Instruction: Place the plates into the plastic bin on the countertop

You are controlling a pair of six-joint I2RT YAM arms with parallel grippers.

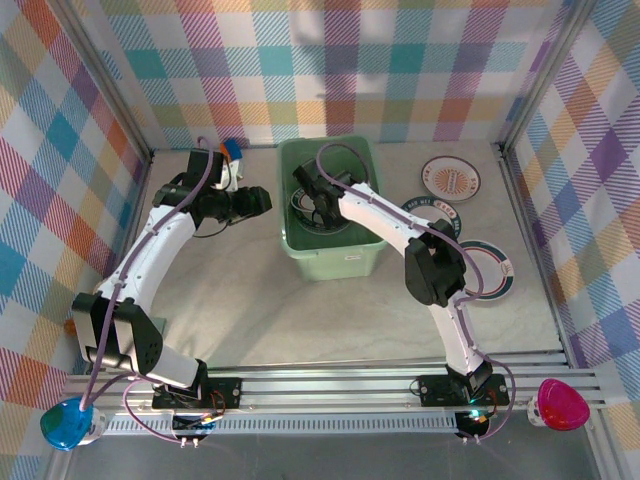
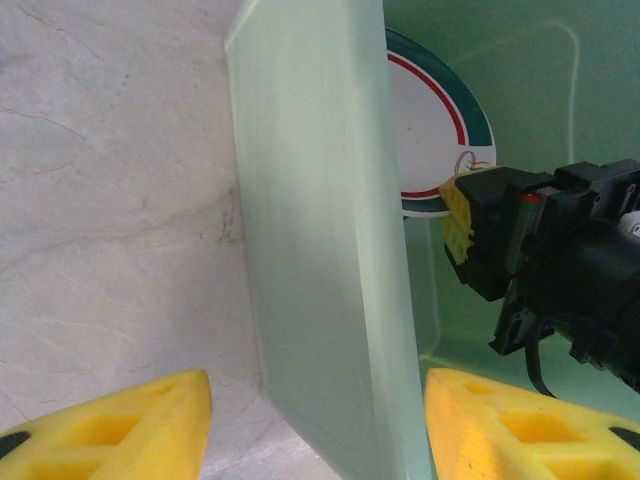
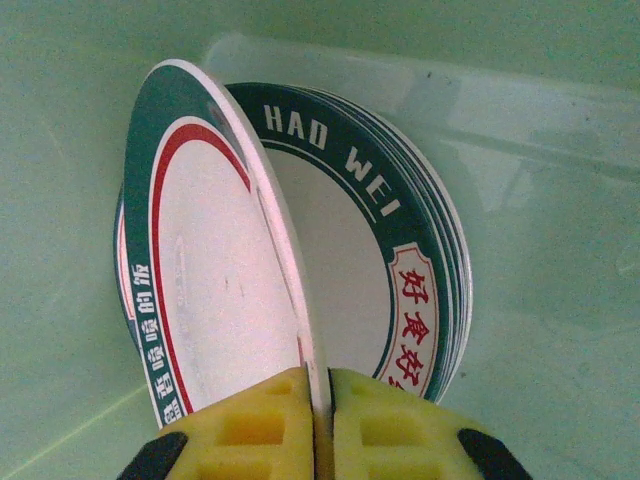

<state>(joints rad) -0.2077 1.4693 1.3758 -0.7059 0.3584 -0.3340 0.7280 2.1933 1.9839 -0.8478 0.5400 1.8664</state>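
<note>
A teal-rimmed plate (image 3: 220, 260) sits inside the plastic bin (image 1: 330, 262) at the centre of the top view, angled off a stack of plates (image 3: 380, 240) behind it. The right jaws are clamped on its lower rim, with a yellow pad (image 3: 260, 425) on each face. The left jaws stand apart, in the air to the left of the bin. Three more plates (image 1: 450, 178) lie on the surface (image 1: 250, 290) at the right of the frame

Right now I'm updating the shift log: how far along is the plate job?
Done: stacked plates lean in the plastic bin. In hand: the right gripper is shut on another plate inside it. Left: three plates lie on the countertop.
</note>
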